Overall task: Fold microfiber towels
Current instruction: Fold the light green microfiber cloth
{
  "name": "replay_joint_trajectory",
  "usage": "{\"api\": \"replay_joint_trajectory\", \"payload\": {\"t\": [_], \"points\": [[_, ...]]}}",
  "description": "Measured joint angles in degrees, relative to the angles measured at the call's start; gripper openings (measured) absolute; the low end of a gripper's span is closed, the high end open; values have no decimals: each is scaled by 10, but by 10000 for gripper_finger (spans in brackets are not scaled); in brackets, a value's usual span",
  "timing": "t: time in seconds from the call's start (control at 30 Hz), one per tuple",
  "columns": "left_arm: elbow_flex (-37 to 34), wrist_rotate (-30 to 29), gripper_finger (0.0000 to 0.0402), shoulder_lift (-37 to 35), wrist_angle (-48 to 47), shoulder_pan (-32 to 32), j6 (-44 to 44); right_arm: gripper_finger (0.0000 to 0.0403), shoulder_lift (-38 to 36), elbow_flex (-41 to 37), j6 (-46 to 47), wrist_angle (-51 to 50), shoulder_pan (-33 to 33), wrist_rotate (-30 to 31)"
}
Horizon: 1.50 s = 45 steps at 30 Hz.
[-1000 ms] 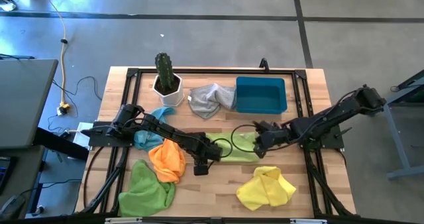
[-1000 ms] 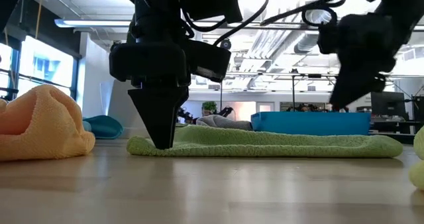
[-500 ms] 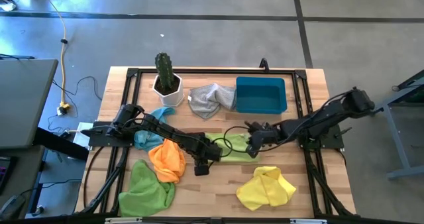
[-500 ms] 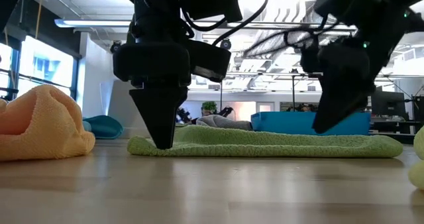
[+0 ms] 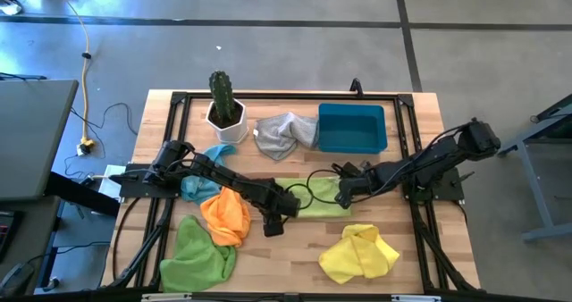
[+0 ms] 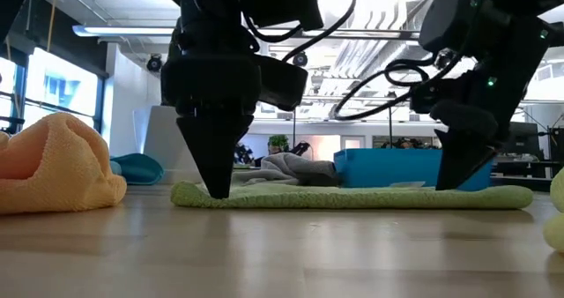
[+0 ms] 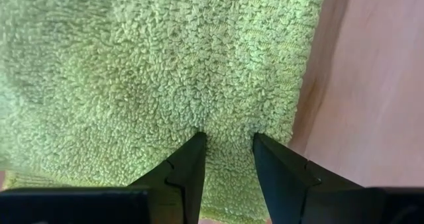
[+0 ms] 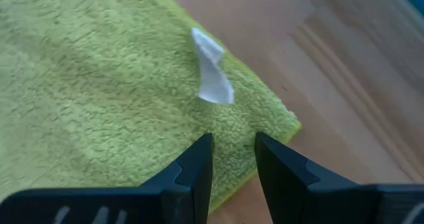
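A potted cactus (image 5: 222, 105) stands at the table's far left. A rigid blue bin (image 5: 352, 128) sits at the far edge, right of centre. A yellow cable (image 5: 86, 61) trails across the floor beyond the wooden table (image 5: 290, 248).

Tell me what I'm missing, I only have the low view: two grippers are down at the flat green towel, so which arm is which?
Observer: From above, the left gripper is at the lime green towel's left end and the right gripper is at its right end.
Operator: Is the left one pinching it?
Observer: Its wrist view shows the fingertips slightly apart, pressed into the pile just inside the towel's edge, with no fold gathered between them.
Operator: And the right?
Observer: Its fingers are apart too, over a corner of the towel, close to a small white tag that sticks up from the cloth.
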Motion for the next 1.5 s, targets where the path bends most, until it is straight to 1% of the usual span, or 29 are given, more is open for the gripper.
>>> {"api": "replay_joint_trajectory", "payload": {"t": [0.13,0.27,0.4,0.5,0.67,0.77,0.83,0.93,1.07,1.2,1.37,1.5], "points": [[0,24,119,0,5,-1,-16,108,-7,0,3,0,0,1],[4,22,119,-3,5,-1,-17,108,-37,0,7,11,0,2],[26,19,119,2,-2,-1,-16,108,-81,0,6,9,0,4],[46,8,119,2,-1,0,-10,108,-110,0,15,9,0,-18],[63,3,119,0,-12,0,26,108,-144,0,33,23,12,-61],[67,2,119,0,-31,1,49,108,-143,0,61,50,31,-75],[67,2,119,0,-43,1,50,108,-132,0,101,63,44,-80],[68,2,119,-1,-62,0,30,108,-114,0,174,55,64,-81],[68,-3,119,-14,-82,-10,11,108,-99,0,225,48,91,-81],[69,-5,119,-33,-94,-24,-3,108,-90,0,226,45,108,-88],[69,-6,119,-57,-94,-40,-42,108,-64,0,221,15,113,-93],[69,-6,119,-69,-94,-54,-78,108,-33,0,187,12,110,-103]]}}
